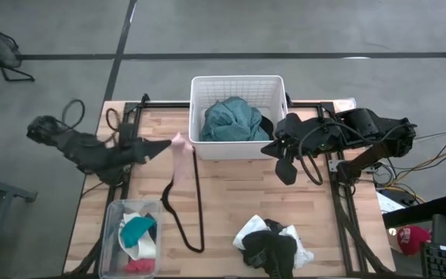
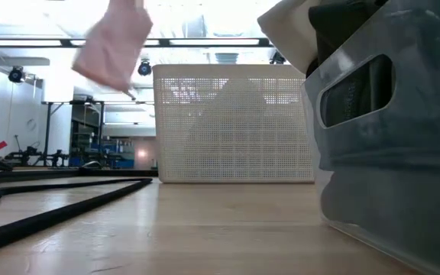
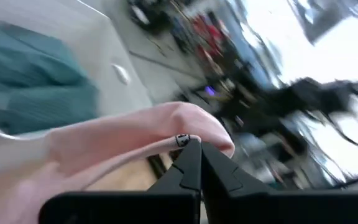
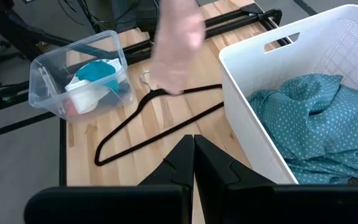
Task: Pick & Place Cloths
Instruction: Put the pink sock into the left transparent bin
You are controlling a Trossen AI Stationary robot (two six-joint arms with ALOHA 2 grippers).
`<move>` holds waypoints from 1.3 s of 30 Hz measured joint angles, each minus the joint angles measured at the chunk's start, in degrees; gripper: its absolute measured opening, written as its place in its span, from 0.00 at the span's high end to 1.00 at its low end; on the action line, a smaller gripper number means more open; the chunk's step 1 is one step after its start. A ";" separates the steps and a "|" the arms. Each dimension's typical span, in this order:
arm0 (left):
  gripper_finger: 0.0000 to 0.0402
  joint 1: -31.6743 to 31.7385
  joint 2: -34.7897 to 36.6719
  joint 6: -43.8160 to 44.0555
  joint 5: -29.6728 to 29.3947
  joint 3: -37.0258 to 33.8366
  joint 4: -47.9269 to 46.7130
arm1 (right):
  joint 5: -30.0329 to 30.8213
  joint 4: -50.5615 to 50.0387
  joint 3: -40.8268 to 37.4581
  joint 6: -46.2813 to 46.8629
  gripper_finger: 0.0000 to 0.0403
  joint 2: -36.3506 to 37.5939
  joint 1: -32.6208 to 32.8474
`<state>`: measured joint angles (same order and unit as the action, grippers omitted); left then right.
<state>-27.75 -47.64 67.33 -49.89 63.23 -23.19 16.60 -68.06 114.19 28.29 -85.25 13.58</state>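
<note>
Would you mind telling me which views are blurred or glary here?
Left wrist view: the room streaks with motion blur behind the pink cloth. Low view: bright ceiling lights glare; the clear bin looms out of focus. High view: evenly lit and sharp.

The left arm reaches in from the table's left edge, stretched high and nearly level toward the middle. Its gripper [image 1: 170, 142] points right, just left of the basket [image 1: 237, 116], with the two dark fingers [image 3: 191, 163] pressed together on a pink cloth [image 1: 181, 159], which hangs down from the tips. The wrist is rolled, so its camera looks across at a slant.

The right arm comes in from the table's right edge, folded at the elbow, cables looping over it. Its gripper [image 1: 286, 171] hangs beside the basket's right near corner, pointing left, fingers [image 4: 182, 163] closed together and holding nothing.
</note>
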 joint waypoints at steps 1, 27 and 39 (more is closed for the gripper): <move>1.00 -1.34 -0.09 -1.25 1.25 1.36 -0.04 | 0.00 -0.01 0.00 -0.02 0.98 -0.02 0.00; 1.00 -22.42 -10.99 41.58 41.53 29.04 -35.64 | -0.02 4.00 0.00 -4.42 0.98 0.00 -0.01; 1.00 -22.33 -14.73 51.83 67.54 26.05 -52.93 | -0.02 7.47 -0.07 -7.60 0.98 -0.01 -0.27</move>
<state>-50.09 -62.37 119.16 17.65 89.28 -76.12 16.58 -60.59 114.13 20.69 -85.26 13.32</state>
